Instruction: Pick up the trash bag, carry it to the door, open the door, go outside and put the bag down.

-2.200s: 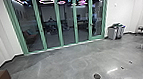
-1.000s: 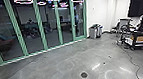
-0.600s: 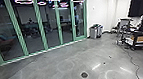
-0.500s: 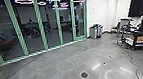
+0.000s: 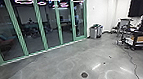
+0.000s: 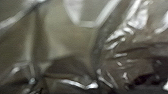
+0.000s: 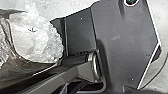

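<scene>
Trash bag (image 6: 70,42) film, thin and brownish, lies close against the left wrist camera; in the right wrist view the bag, with crumpled white stuff (image 7: 35,37) seemingly inside, is beside the edge of the robot's dark plate (image 7: 122,45). I cannot tell whether the left gripper or the right gripper is open or closed on it. The step in hand looks to be the carry. To do it well, drive smoothly, turn gently and hold the bag clear of the plate's edge and the wheels, since such film could snag or tear. The likely door (image 5: 78,16) stands near the bins (image 5: 96,31); a line over bare floor (image 5: 47,72) avoids the cable (image 5: 133,62) by the cart (image 5: 140,42).
</scene>
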